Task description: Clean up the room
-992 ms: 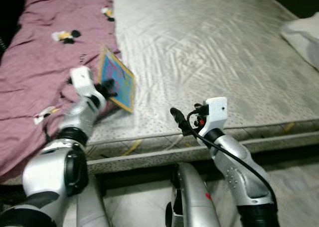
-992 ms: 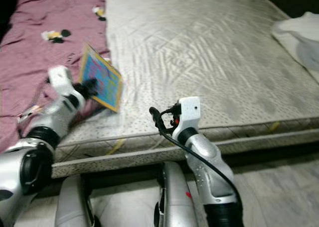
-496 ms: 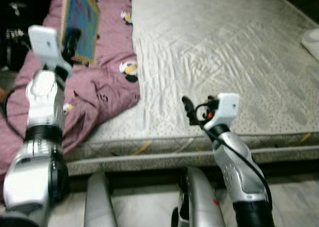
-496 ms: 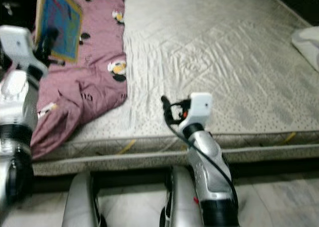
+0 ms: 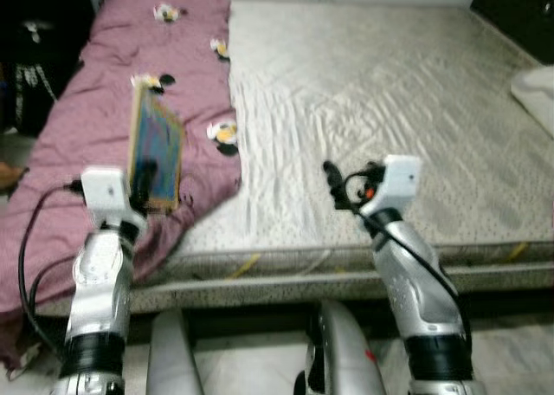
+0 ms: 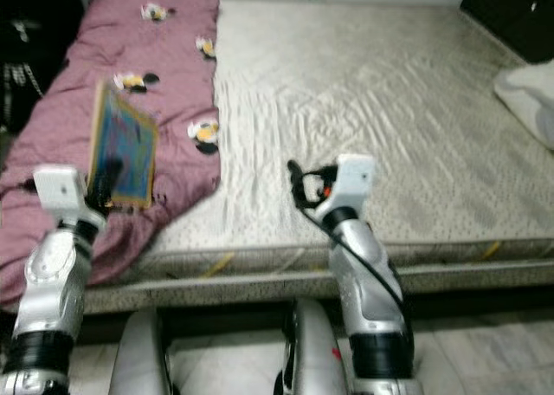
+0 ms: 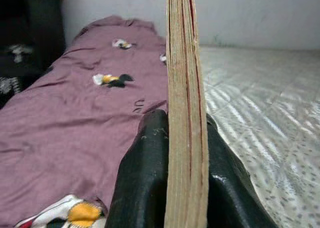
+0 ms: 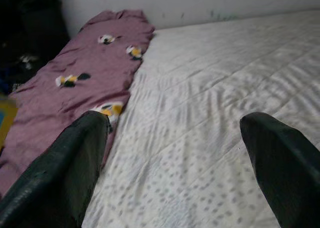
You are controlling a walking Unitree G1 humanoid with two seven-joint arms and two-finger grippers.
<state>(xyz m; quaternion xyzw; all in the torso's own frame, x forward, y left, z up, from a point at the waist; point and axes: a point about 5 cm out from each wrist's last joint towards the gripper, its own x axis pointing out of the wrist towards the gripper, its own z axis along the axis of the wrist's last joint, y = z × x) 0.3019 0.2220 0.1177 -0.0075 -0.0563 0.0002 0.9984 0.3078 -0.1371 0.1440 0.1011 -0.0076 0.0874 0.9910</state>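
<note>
A thin book with a blue cover and yellow border stands upright in the air, over the front edge of the purple blanket. My left gripper is shut on its lower edge. In the left wrist view the book's page edge runs up between the two black fingers. My right gripper is open and holds nothing. It hovers above the bare mattress near the front edge. Its fingers stand wide apart over the mattress.
The blanket with flower prints covers the bed's left part. A white cloth lies at the bed's right edge. Dark furniture stands at the far right, and dark clutter sits left of the bed. The bed frame's edge runs across in front.
The left gripper rose from the mattress with the book, then came down lower over the blanket's front edge. The camera has shifted. The right arm has kept its pose.
</note>
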